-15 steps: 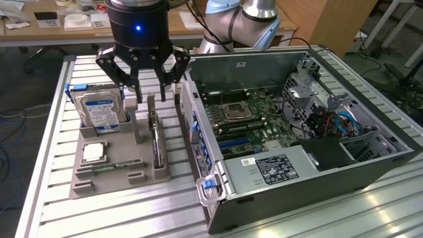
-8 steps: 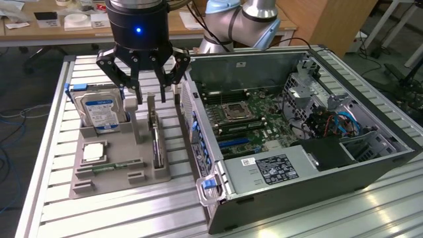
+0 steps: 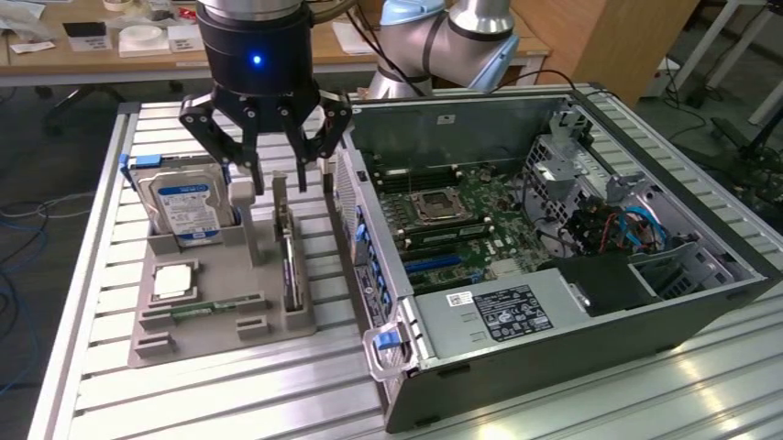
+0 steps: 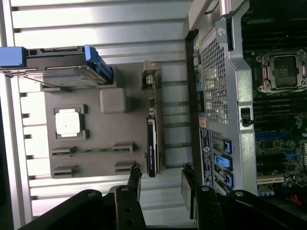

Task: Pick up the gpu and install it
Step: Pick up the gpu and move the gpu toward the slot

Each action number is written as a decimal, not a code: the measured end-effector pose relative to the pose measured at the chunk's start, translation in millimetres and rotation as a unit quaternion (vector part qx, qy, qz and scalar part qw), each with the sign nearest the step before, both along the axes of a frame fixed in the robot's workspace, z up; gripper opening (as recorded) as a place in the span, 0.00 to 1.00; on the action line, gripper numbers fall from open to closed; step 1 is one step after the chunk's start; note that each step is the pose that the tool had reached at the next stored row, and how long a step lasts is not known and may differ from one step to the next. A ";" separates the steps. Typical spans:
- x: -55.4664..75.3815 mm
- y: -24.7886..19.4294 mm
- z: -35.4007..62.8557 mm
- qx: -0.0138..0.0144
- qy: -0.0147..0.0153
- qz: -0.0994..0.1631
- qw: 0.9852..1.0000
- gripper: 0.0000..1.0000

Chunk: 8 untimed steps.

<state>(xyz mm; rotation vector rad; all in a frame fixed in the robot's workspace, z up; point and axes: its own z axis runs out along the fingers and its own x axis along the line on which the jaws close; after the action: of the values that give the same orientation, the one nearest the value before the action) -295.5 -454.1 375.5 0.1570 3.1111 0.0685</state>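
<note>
Slatted metal surface [image 3: 92, 302] carries a grey tray [image 3: 226, 284] where the gpu [image 3: 289, 266] stands on edge in a slot, so I can pinch its thin sides; my gripper [image 3: 288, 183] hangs open above it, seemingly not touching, beside the open computer case [image 3: 465, 124]

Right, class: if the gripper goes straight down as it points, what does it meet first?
Probably the top edge of the gpu, standing in the grey tray below the open gripper; depth is hard to judge.
</note>
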 end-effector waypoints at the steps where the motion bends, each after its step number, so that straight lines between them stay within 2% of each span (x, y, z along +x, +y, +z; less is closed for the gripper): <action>1: 0.0 0.0 -0.8 0.000 0.000 0.000 1.000 0.47; 8: 0.0 0.0 -2.3 0.000 0.000 0.000 1.000 0.47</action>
<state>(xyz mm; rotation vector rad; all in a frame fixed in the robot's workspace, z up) -295.5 -454.1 373.2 0.1570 3.1112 0.0682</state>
